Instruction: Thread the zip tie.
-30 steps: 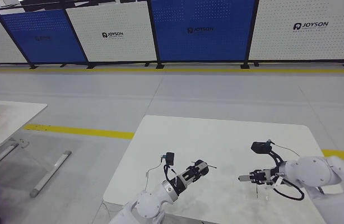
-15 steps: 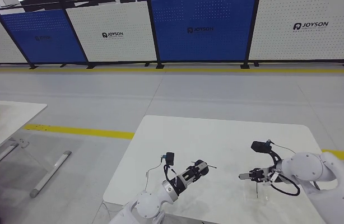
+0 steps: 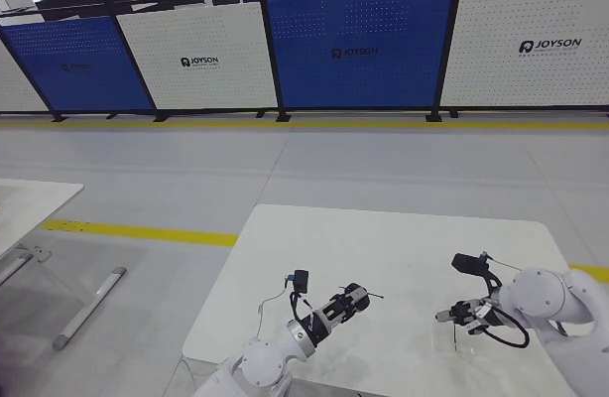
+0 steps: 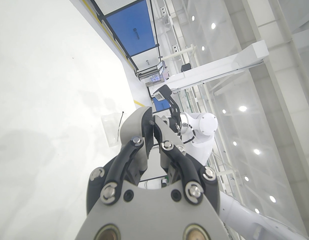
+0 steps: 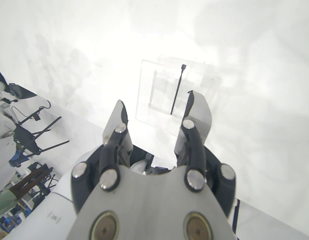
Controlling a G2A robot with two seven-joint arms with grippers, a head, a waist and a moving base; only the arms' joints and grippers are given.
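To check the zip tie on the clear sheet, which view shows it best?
The right wrist view: the zip tie lies whole, head to tip, before the open right gripper. The left wrist view shows it small and far; the top view, a thin dark line.

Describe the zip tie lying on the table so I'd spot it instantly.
On the white table, a clear plastic sheet lies just ahead of the open right gripper. The zip tie is the thin, straight black strip on that sheet, touched by nothing.
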